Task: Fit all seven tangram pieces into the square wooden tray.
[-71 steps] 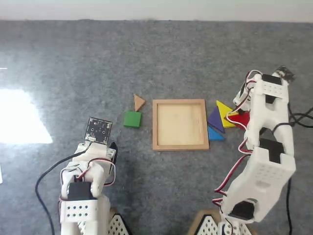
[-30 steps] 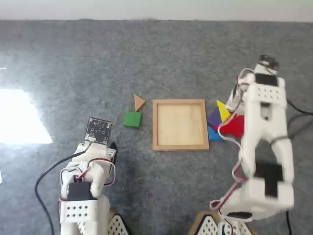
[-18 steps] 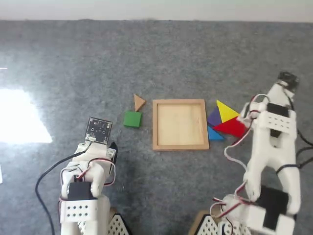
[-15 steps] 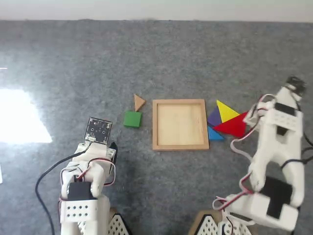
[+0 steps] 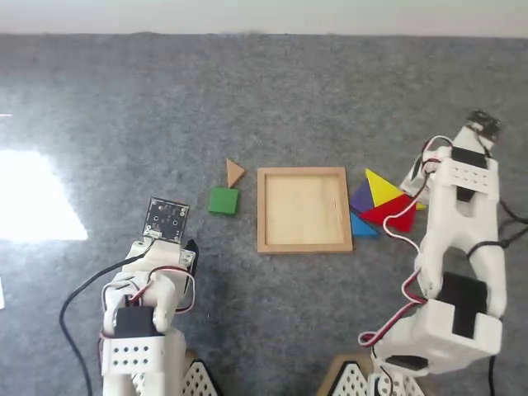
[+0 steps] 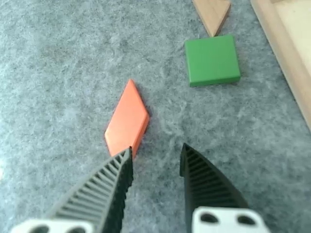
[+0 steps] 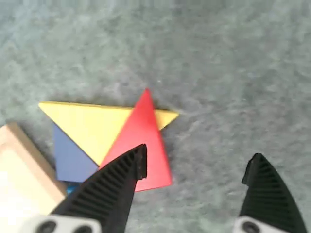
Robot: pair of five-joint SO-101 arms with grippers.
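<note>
High: square wooden tray [image 5: 302, 247] mid-worktop [image 5: 124, 99]. Green square block [image 5: 223, 200] and tan wooden triangle [image 5: 234, 172] on its left-arm side. Yellow triangle [image 5: 381, 186], red triangle [image 5: 389, 212], purple piece [image 5: 361, 196] and blue piece [image 5: 361, 224] bunched on the other side. Left wrist: left claw [image 6: 155, 165] apart, one tip at orange parallelogram [image 6: 127, 119]. Right wrist: right claw [image 7: 194, 167] wide apart above the red triangle, which overlaps the yellow.
</note>
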